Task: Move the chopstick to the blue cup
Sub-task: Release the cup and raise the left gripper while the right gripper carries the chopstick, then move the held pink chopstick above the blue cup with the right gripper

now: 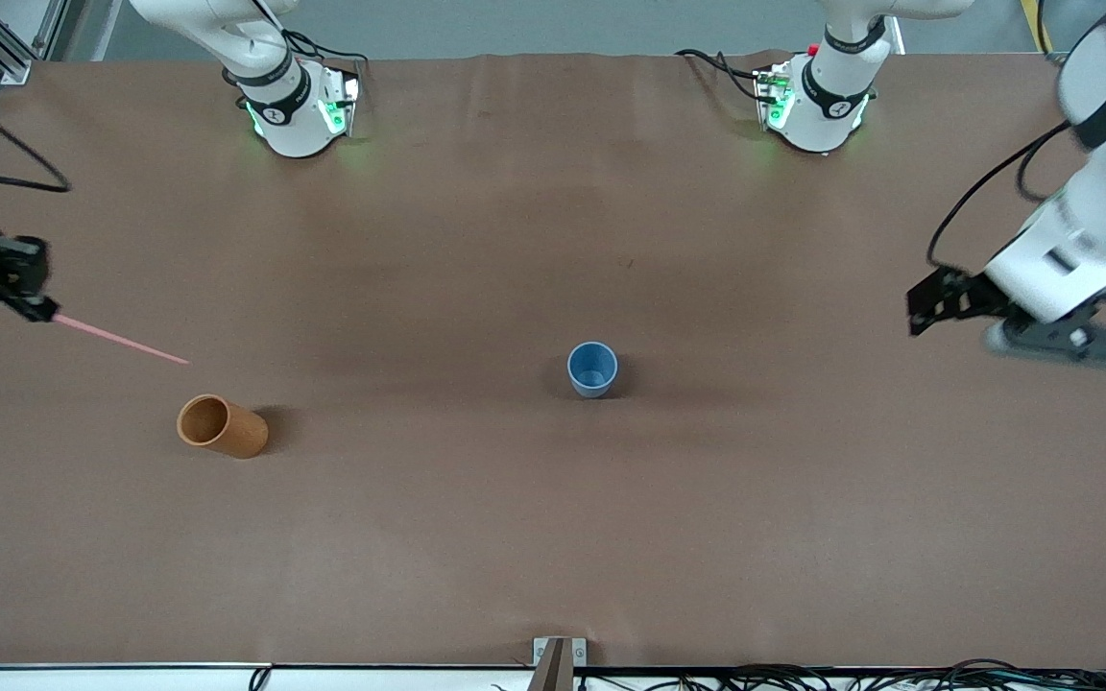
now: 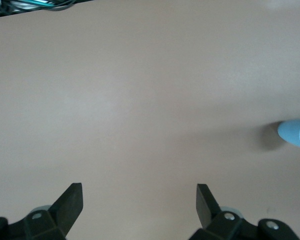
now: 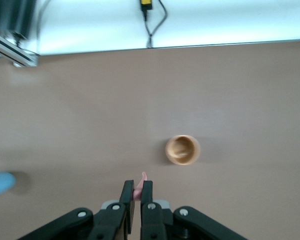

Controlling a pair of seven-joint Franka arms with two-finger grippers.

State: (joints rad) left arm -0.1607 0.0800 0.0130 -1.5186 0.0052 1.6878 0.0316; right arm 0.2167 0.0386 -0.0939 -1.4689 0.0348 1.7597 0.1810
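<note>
My right gripper (image 1: 42, 309) hangs over the right arm's end of the table, shut on one end of the thin pink chopstick (image 1: 121, 339). The stick slants out from the fingers toward the table's middle. In the right wrist view the pink chopstick (image 3: 141, 181) shows pinched between the two closed fingers of my right gripper (image 3: 138, 187). The light-blue cup (image 1: 592, 369) stands upright near the table's middle, nothing in it; it also shows as the blue cup (image 2: 295, 134) and blue cup (image 3: 0, 183). My left gripper (image 1: 1014, 326) moves over the left arm's end, wide open and holding nothing (image 2: 139, 192).
An orange-brown cylindrical cup (image 1: 222, 426) stands nearer the front camera than the chopstick's free tip, toward the right arm's end; the orange cup (image 3: 182, 149) looks empty. Brown cloth covers the table. Cables lie along the front edge (image 1: 803, 677).
</note>
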